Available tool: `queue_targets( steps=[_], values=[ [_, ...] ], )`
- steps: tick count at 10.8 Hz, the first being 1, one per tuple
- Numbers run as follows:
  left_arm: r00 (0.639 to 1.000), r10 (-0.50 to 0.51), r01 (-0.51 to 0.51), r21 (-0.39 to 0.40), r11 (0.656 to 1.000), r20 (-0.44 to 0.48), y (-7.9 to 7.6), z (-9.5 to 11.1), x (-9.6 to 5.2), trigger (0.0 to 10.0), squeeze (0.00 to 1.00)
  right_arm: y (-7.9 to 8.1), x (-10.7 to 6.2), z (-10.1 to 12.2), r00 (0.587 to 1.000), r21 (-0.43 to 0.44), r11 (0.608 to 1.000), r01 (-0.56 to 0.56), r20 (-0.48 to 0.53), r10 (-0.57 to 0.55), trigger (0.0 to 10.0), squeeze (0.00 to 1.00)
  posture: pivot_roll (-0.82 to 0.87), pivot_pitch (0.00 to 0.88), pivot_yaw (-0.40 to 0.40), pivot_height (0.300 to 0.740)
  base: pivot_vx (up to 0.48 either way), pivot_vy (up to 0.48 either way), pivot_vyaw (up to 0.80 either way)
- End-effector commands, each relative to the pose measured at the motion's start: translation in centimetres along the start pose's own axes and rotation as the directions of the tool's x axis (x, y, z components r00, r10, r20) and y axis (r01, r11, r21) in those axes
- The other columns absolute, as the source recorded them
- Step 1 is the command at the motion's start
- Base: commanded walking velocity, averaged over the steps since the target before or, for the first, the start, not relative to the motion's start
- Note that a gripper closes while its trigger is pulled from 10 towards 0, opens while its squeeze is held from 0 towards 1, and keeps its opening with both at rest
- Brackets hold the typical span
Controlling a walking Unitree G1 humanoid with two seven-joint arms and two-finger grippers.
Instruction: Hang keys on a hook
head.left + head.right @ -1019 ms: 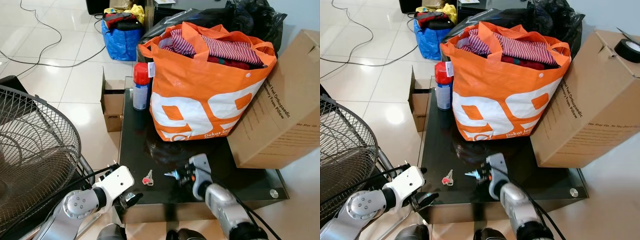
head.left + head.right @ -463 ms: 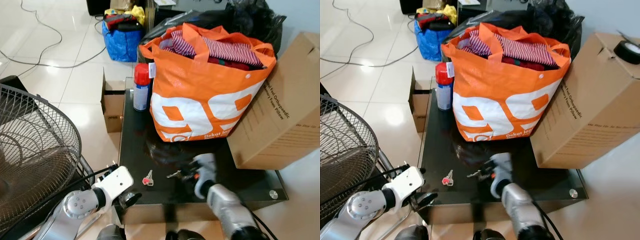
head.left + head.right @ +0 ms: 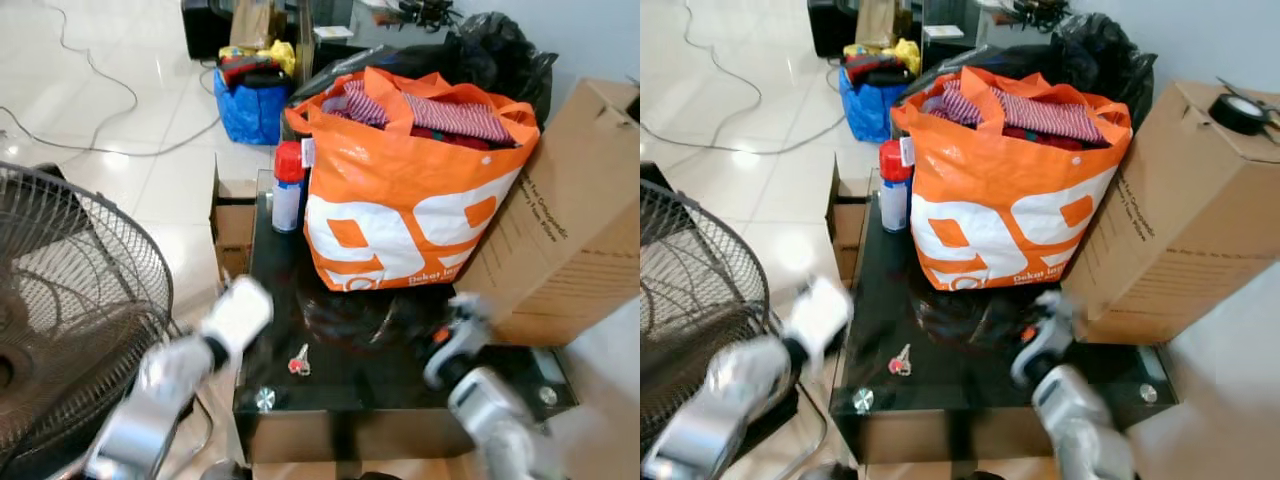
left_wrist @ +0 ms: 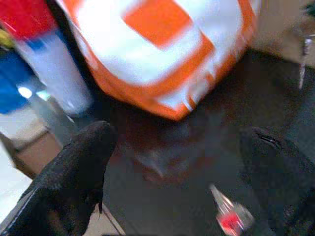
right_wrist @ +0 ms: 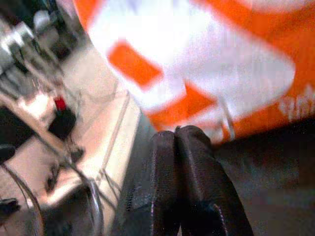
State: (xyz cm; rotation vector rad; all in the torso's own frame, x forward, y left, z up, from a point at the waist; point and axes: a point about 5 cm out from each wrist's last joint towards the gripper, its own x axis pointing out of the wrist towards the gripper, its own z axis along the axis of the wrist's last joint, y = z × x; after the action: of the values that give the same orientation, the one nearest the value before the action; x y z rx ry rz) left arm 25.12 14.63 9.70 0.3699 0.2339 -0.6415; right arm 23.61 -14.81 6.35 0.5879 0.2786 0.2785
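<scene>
Key on black table, both grippers near
Key (image 3: 298, 360) lies lower centre between the parted fingers of the left gripper (image 4: 177, 162); right gripper (image 5: 183, 147) is clenched on another key.

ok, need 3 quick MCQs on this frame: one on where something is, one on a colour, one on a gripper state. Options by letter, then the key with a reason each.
1. Where does the red-headed key lie?
A. on the black table, near its front edge
B. inside the orange bag
C. on top of the cardboard box

2. What colour is the cap of the spray can?
A. green
B. red
C. yellow

3. How are the left gripper fingers set?
A. pressed together
B. closed on the key
C. spread apart

Key: 1 A, the key rests on the dark tabletop in front of the orange bag. 2 B, the cap is red over a white and blue body. 3 C, the left wrist view shows a wide gap between the fingers.
</scene>
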Motion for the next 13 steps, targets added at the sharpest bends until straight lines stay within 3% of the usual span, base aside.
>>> queue_targets(
  steps=[1,3,6,7,8,10,13],
  values=[
    [0.998,0.043,-0.043,-0.001,0.999,0.045,0.7,1.1,0.0,10.0,0.0,0.1,-0.5,1.2,0.998,0.012,1.0,0.027,0.05,-0.027,0.0,0.0,-0.06,0.0,-0.05,0.74,0.0,0.0,0.0],
    [0.985,0.14,-0.14,-0.004,0.99,0.101,2.3,2.8,0.5,10.0,0.0,1.1,-1.5,3.8,0.984,0.036,0.996,0.084,0.156,-0.088,0.0,0.0,-0.06,0.0,-0.018,0.74,0.0,0.0,0.0],
    [0.96,0.246,-0.245,-0.022,0.969,0.135,3.4,3.8,0.5,10.0,0.0,2.3,-2.7,5.4,0.959,0.022,0.99,0.139,0.247,-0.14,0.0,0.0,-0.07,0.0,0.014,0.74,0.0,0.0,0.0],
    [0.954,0.263,-0.262,-0.026,0.965,0.146,3.7,4.2,0.8,10.0,0.0,2.4,-2.9,6.1,0.945,-0.015,0.981,0.192,0.274,-0.181,2.4,0.0,-0.08,0.0,0.023,0.74,0.0,0.0,0.0],
    [0.95,0.27,-0.269,-0.027,0.963,0.156,4.1,4.6,1.3,10.0,0.0,2.6,-2.6,7.0,0.933,-0.112,0.962,0.25,0.294,-0.208,10.0,0.0,-0.08,0.0,0.026,0.74,0.0,0.0,0.0],
    [0.948,0.286,-0.284,-0.031,0.958,0.143,4.4,4.5,1.9,10.0,0.0,2.8,-1.6,7.7,0.925,-0.168,0.946,0.276,0.315,-0.213,10.0,0.0,-0.07,0.0,0.025,0.74,0.0,0.0,0.0],
    [0.94,0.315,-0.311,-0.046,0.949,0.135,4.6,4.1,2.0,10.0,0.0,2.8,-0.2,6.7,0.941,-0.325,0.896,0.301,0.256,-0.224,10.0,0.0,-0.05,0.0,-0.001,0.74,0.0,0.0,0.0]
  ],
)
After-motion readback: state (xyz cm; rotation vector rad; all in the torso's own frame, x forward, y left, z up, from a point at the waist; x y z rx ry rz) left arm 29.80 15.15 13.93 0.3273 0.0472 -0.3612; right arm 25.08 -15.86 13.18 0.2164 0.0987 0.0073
